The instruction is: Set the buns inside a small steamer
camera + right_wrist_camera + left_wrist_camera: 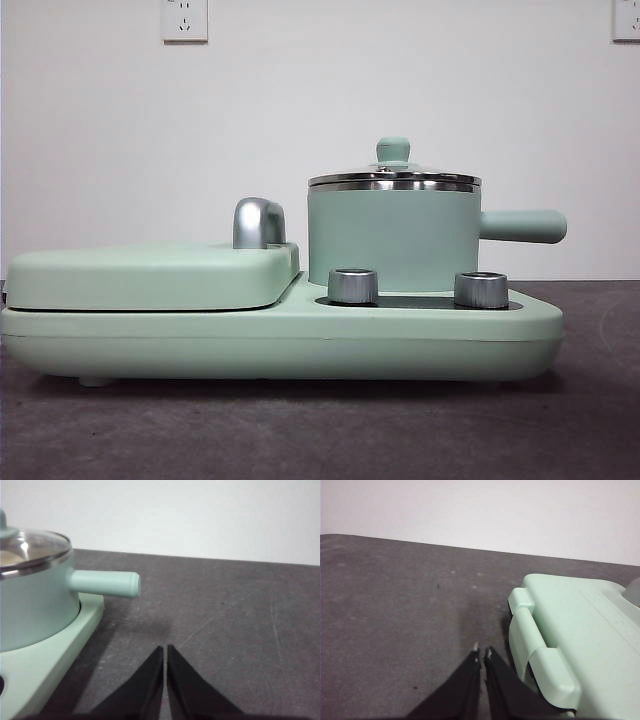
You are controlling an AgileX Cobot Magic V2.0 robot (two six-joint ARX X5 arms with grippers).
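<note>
- Steamer sits lidded on its mint cooker base, handle out to one side; no buns visible on the counter.
- Left hand, pinched closed and empty, waits beside the griddle cover.
- Right hand, likewise closed and empty, idles near the steamer's handle; something pale shows through the glass lid, perhaps the buns.

Small steamer: mint-green cylindrical pot with steel rim, upright on the right half of a mint-green base, behind two metal knobs. Glass lid with green knob is seated closed. Straight green handle projects sideways. Something pale shows through the lid glass; buns cannot be made out.
</note>
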